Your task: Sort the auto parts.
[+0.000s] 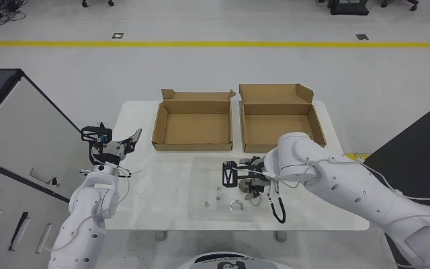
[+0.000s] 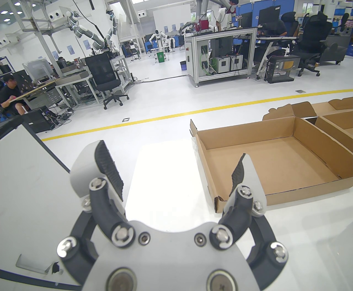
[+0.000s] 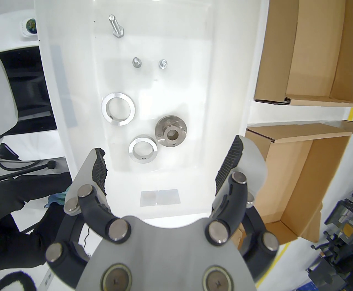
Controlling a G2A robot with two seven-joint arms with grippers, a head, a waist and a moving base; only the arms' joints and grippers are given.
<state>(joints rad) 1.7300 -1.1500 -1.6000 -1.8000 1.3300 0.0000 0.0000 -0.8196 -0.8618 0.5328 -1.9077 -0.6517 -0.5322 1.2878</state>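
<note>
I see two open cardboard boxes (image 1: pixel 193 128) (image 1: pixel 281 124) side by side at the far edge of the table (image 1: pixel 175 195). In front of them the metal parts lie below my right gripper (image 3: pixel 168 143), its fingers spread. There is a wide bright ring (image 3: pixel 103 109), then a duller flanged hub (image 3: pixel 160 132) just beside a smaller ring (image 3: pixel 130 149). Past these are a long hex bolt (image 3: pixel 115 26) and two short bolts (image 3: pixel 136 62) (image 3: pixel 163 64). My left gripper (image 2: pixel 172 150), fingers apart, hangs over the table's left edge.

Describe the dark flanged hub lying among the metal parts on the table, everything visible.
The flanged hub is a round disc of dull, dark grey metal. A raised collar with a round centre bore stands up from its flange, and small holes show in the flange. It lies flat, bore upward, on the white table, close beside the smaller ring; whether they touch cannot be told. Nothing grips it.
</note>
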